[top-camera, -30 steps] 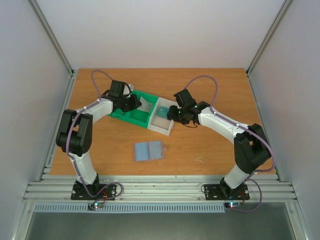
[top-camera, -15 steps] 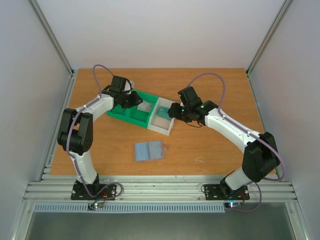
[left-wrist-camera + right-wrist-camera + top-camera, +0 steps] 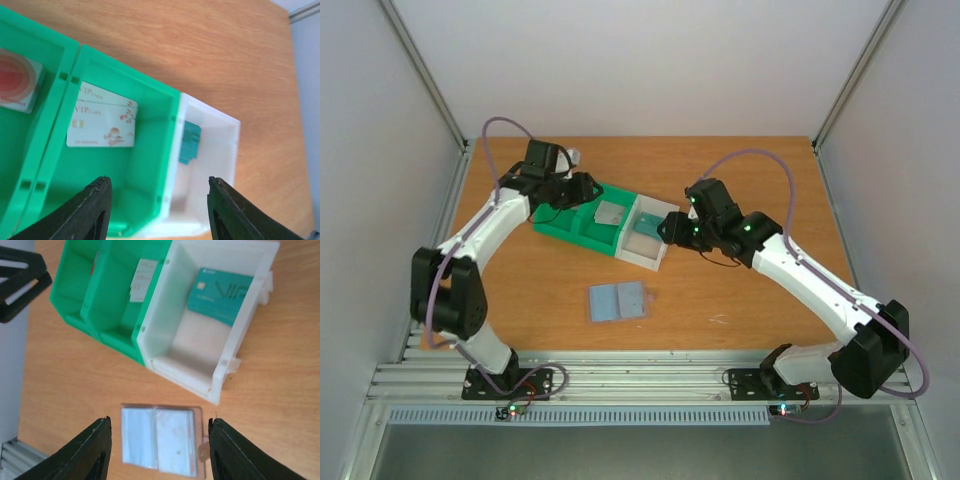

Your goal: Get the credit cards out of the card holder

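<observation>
1. Since a second ago the white card (image 3: pixel 102 122) has been let go. It now lies flat in the middle green compartment. The left gripper (image 3: pixel 159 181), which stood over it, has backed off toward the far left end of the tray, and its jaws have gone from shut to apart, with nothing between them.
2. A red-patched card (image 3: pixel 17 82) lies in the end green compartment, and a teal card (image 3: pixel 222 292) lies in the white one. That makes one card in each compartment but the middle one, which holds two overlapping white cards.
3. The card holder (image 3: pixel 157 440) lies opened flat on the table on the near side of the tray, well apart from both grippers. Its two halves show only plain pale-blue faces, with no card edge poking out.
4. Judged from that, the emptying looks done, with four cards out and sorted. Whether a pocket still hides another card cannot be told from these views. If none does, only drawing the arms back is left.
5. The tray (image 3: pixel 159 310) sits at an angle in mid-table. The right gripper (image 3: pixel 160 421) hovers by its white end with jaws apart and empty. It has drifted slightly rightward as its elbow swung outward.
6. Around all of this is the wooden table (image 3: pixel 740 180).
</observation>
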Available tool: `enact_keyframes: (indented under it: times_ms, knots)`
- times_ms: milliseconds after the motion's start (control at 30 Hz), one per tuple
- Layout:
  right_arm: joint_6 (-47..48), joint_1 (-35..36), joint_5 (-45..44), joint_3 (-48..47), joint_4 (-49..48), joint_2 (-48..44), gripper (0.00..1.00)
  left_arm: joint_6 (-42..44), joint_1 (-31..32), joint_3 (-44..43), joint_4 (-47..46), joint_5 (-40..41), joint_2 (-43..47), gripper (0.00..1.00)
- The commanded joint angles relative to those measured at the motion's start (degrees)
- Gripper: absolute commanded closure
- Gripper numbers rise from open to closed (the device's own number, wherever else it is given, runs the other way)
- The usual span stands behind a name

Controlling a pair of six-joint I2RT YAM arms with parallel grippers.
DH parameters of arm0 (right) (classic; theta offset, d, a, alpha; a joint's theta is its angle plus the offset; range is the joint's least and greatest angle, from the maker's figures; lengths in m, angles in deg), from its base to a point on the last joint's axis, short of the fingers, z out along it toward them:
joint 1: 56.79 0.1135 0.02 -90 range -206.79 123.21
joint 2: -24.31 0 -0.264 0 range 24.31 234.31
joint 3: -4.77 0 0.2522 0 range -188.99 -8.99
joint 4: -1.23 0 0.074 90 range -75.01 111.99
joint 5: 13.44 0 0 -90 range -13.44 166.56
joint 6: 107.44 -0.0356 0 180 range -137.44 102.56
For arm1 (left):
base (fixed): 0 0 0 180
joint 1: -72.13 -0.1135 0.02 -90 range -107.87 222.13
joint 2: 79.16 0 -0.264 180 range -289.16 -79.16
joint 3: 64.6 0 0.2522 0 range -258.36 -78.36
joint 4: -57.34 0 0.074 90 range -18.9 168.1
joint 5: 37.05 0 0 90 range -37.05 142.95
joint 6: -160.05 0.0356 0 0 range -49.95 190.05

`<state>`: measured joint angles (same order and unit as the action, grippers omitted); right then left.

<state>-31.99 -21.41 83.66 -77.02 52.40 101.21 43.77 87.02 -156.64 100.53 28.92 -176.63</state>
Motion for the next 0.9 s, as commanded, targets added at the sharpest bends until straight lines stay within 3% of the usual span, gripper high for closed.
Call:
enact_keyframes:
  times_ms: [0,367,567,867]
  knots:
    - [-0.4,3.23,-0.36,2.24,3.21,-3.33,0.48,0.1,0.33,5.08,3.09,-2.94,9.47,0.47]
    - [-2.83,14.86,-3.45,7.94,-0.36,-3.17,0.57,-1.43,0.91,26.28,7.64,-6.3,32.5,0.58]
    - [-2.01,19.09,0.87,11.5,-8.36,1.69,0.56,-3.35,2.74,34.77,9.17,-5.83,39.13,0.61]
    - [-3.43,21.05,-0.87,12.21,-12.14,10.56,0.5,-9.55,6.0,45.62,1.67,-7.44,44.54,0.69]
